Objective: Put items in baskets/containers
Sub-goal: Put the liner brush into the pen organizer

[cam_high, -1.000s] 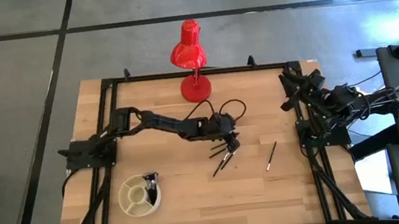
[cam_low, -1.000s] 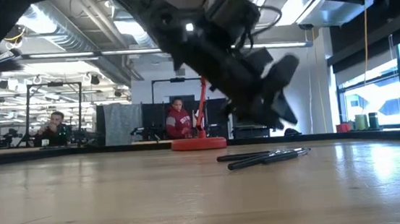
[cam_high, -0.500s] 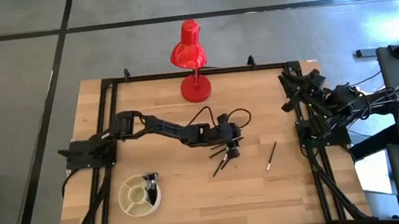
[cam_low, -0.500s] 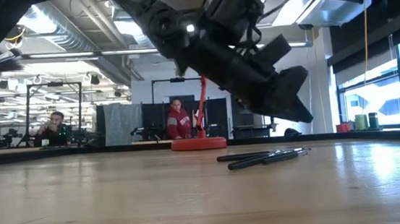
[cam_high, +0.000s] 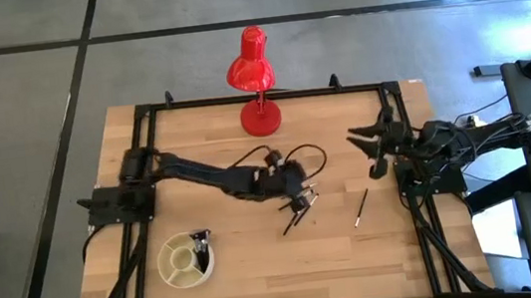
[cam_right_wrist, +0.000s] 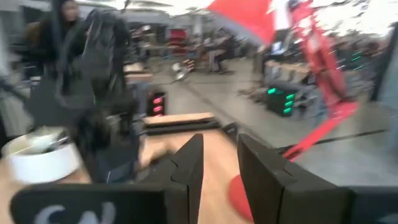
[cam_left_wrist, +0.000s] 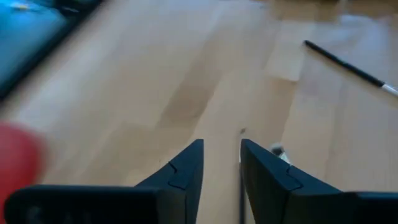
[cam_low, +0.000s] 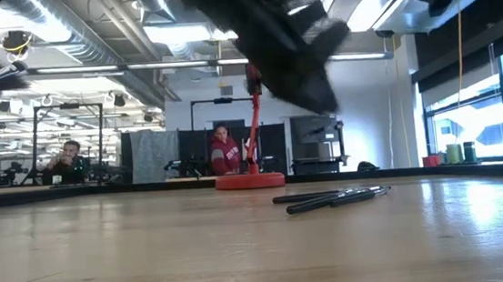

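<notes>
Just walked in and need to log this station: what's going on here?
The robot is sorting makeup brushes into the cream dish, which already holds at least one. The left gripper is over the brush cluster mid-table, a thin brush showing between its narrowly parted fingers; whether it's gripped isn't clear. The right gripper hangs above the table's right edge, empty. One lone brush lies nearby. A red lamp stands at the back.
</notes>
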